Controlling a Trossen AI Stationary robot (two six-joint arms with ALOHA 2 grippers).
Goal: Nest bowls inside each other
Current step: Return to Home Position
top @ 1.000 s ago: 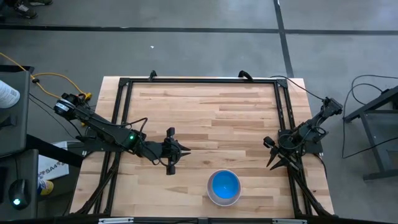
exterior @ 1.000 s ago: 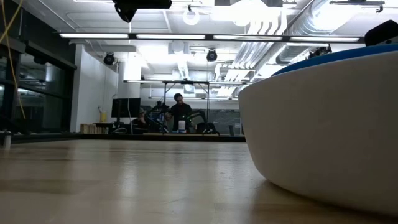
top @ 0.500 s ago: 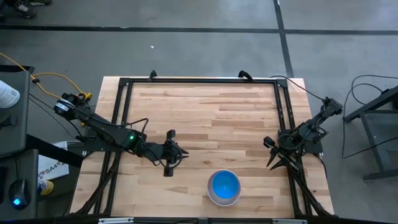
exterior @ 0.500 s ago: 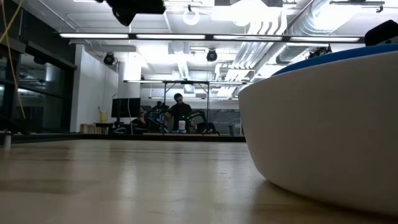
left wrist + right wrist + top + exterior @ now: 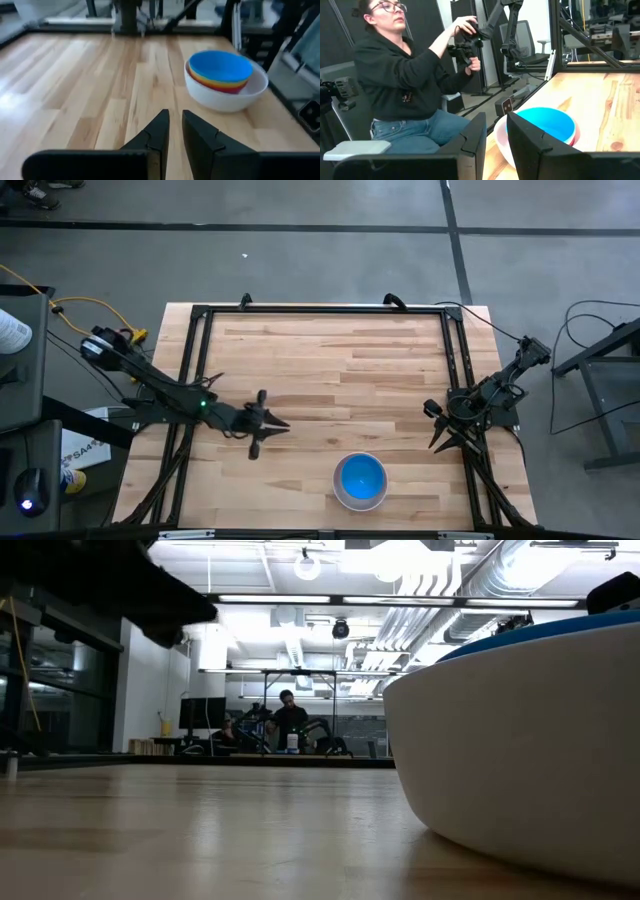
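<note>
Wood bench (image 5: 330, 350), black frame. Left arm stretches in low from the left edge. Left claw (image 5: 283, 423) sits over mid-left bench, narrow gap, empty. Right arm is folded at the right edge, right claw (image 5: 445, 445) held level, narrow gap, empty. Floor box (image 5: 80, 452) reads "SA4", partly hidden. White bowl (image 5: 341, 496) sits near the front edge. Blue bowl (image 5: 360, 476) is nested on top inside it, yellow and red rims showing under it.

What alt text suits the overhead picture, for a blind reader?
A white bowl holding a blue bowl sits near the table's edge. The left gripper hangs over the table left of it; the right gripper waits at the right side.
</note>
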